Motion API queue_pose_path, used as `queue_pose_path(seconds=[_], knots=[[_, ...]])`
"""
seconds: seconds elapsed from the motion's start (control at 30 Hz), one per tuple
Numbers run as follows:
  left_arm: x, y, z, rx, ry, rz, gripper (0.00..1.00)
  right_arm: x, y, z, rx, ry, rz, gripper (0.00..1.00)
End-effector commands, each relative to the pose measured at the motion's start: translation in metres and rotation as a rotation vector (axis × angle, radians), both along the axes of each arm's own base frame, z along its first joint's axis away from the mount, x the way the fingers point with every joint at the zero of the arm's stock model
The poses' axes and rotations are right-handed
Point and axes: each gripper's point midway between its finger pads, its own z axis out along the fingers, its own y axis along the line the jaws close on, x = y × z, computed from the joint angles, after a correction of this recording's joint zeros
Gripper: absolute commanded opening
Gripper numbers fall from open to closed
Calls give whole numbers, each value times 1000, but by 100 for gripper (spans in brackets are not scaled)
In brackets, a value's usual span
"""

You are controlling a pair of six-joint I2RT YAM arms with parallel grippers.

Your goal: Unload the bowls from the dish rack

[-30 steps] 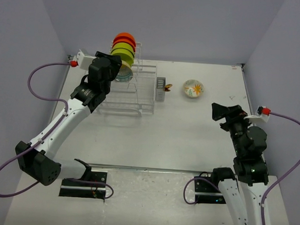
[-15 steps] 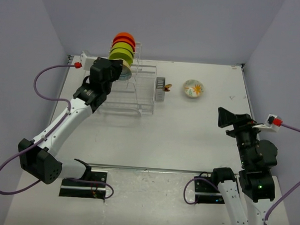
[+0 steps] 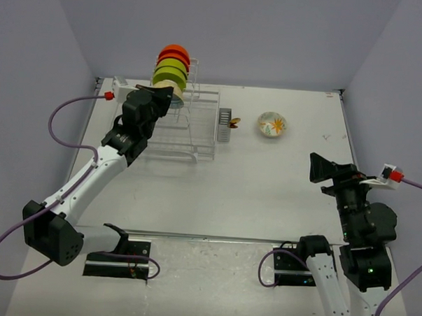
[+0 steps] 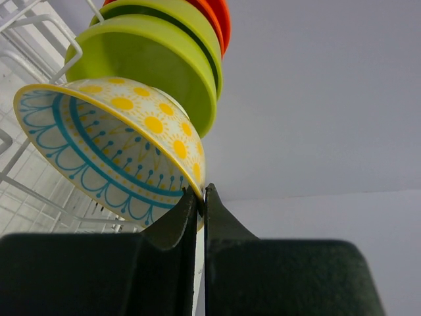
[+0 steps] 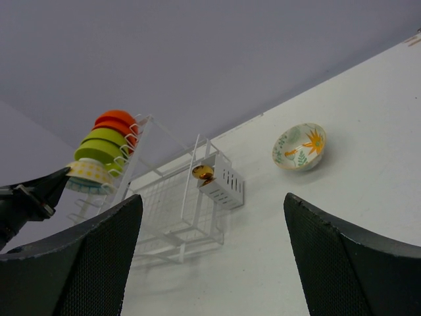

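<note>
The left gripper (image 4: 201, 192) is clenched on the rim of a pale round bowl with yellow sun dots on its outside and blue arcs on its inside (image 4: 112, 145). Its 2 dark fingers (image 4: 174, 224) pinch the lower edge, 1 on each face of the rim. This bowl stands on edge, tilted, at the front of a row on the taller upright tier of the white wire dish rack (image 3: 188, 129). Close behind it come 2 lime-green round bowls (image 4: 164, 62), then 2 orange round bowls (image 4: 220, 20).

From above, the left arm (image 3: 91, 174) reaches up to the rack's far-left corner on the white table (image 3: 231, 187). A small grey cutlery basket (image 3: 225, 125) sits at the rack's right end, with a small amber-brown object (image 5: 202, 172) at its top — too small to identify. Right of the rack and apart from it, a pale bowl with an orange flower inside (image 3: 272, 123) rests upright on the table.

The right gripper (image 3: 321, 168) hangs over the table's right side, well apart from everything, its fingers spread wide and grasping nothing.
</note>
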Motion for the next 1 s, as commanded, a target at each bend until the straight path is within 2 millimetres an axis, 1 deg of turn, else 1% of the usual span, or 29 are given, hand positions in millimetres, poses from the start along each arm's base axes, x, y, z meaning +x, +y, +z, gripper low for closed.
queue_pose_path(seconds=[0.0, 0.03, 0.07, 0.1, 0.13, 0.2, 0.23, 0.27, 0.33, 0.4, 0.43, 0.47, 0.5, 0.53, 0.57, 0.6, 0.63, 0.67, 0.7, 0.73, 0.77, 0.8, 0.83, 0.87, 0.9, 0.93, 0.97], knots=[[-5, -2, 39, 5, -141, -50, 0, -8, -4, 17, -14, -51, -13, 88], [-9, -3, 47, 2, -166, -65, 0, -8, -3, 18, -14, -51, -12, 88], [-13, -6, 47, 12, -179, -90, 0, -8, -3, 19, -12, -55, -10, 88], [-16, -7, 52, 9, -199, -100, 0, -7, -3, 18, -15, -52, -10, 88], [-22, -6, 66, 7, -251, -109, 0, -5, -3, 17, -17, -48, -12, 88], [-31, -10, 75, 6, -294, -142, 0, -5, -1, 19, -23, -46, -2, 88], [-37, -9, 86, 10, -327, -149, 0, -3, -1, 18, -30, -41, 0, 88], [-42, -13, 91, 16, -346, -174, 0, -3, -1, 19, -32, -39, 1, 89], [-52, -14, 104, 35, -391, -193, 0, -2, -1, 19, -35, -36, 1, 89], [-63, -21, 113, 49, -428, -234, 0, 0, 1, 19, -36, -35, 8, 89], [-67, -24, 114, 80, -444, -254, 0, 1, 2, 18, -38, -32, 13, 89], [-74, -36, 117, 103, -469, -316, 0, 3, 3, 18, -42, -29, 17, 90], [-78, -44, 117, 127, -480, -353, 0, 3, 3, 19, -51, -30, 20, 91], [-91, -68, 115, 203, -512, -439, 0, 5, 4, 18, -59, -20, 27, 91], [-100, -83, 124, 260, -560, -484, 0, 8, 5, 21, -64, -13, 32, 91], [-100, -103, 110, 336, -536, -535, 0, 9, 6, 24, -83, -11, 40, 91], [-119, -131, 118, 440, -602, -607, 0, 10, 12, 24, -99, 6, 75, 91], [-125, -148, 110, 501, -613, -665, 0, 16, 18, 31, -112, 31, 105, 93], [-124, -172, 83, 578, -581, -758, 0, 19, 22, 31, -140, 55, 135, 94], [-136, -191, 84, 647, -637, -842, 0, 16, 29, 38, -155, 75, 179, 99], [-137, -201, 60, 704, -581, -911, 0, 28, 29, 29, -163, 141, 180, 99], [-130, -215, 35, 778, -551, -963, 0, 31, 26, 28, -166, 167, 165, 99], [-141, -227, 24, 806, -554, -1049, 0, 33, 24, 26, -175, 186, 153, 99], [-143, -238, 1, 849, -527, -1117, 0, 37, 21, 23, -191, 199, 140, 99], [-145, -243, -10, 919, -550, -1153, 0, 40, 20, 19, -198, 217, 136, 99], [-155, -254, -15, 958, -564, -1181, 0, 42, 19, 10, -209, 256, 134, 99], [-160, -258, -26, 1008, -563, -1212, 0, 44, 18, 6, -234, 283, 137, 99]])
